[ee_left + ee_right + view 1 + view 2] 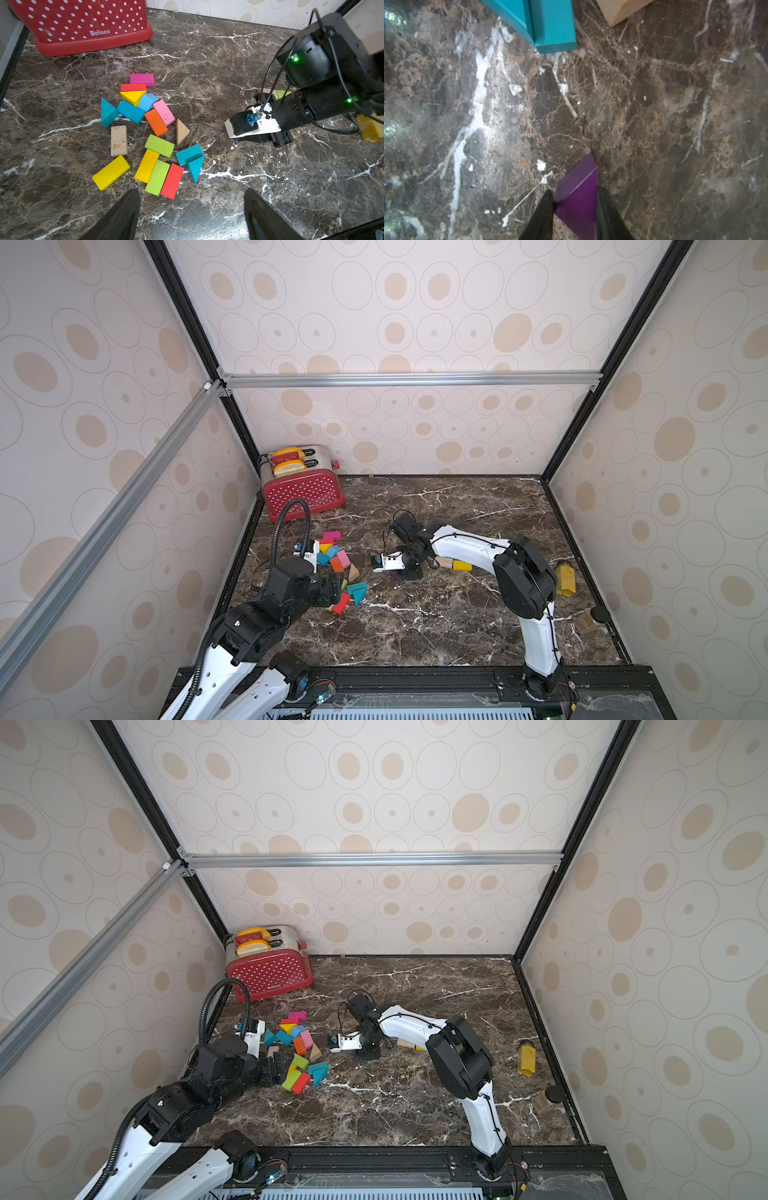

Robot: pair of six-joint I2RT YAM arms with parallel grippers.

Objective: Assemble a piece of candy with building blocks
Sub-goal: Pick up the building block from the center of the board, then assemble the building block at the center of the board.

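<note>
Your right gripper (574,191) is clamped on a purple wedge (578,180), one finger against each side, low over the table (675,104). It sits farther from the toaster (303,489) than the other blocks (155,122), which lie flat and mostly touching just in front of the toaster. Your left gripper (191,190) hangs at their edge away from the toaster, fingers wide apart and empty. A bare wood brick (444,561) and a yellow brick (462,566) lie farther off still.

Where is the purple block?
In the right wrist view, the purple wedge is gripped by the right gripper, close to the teal blocks.
</note>
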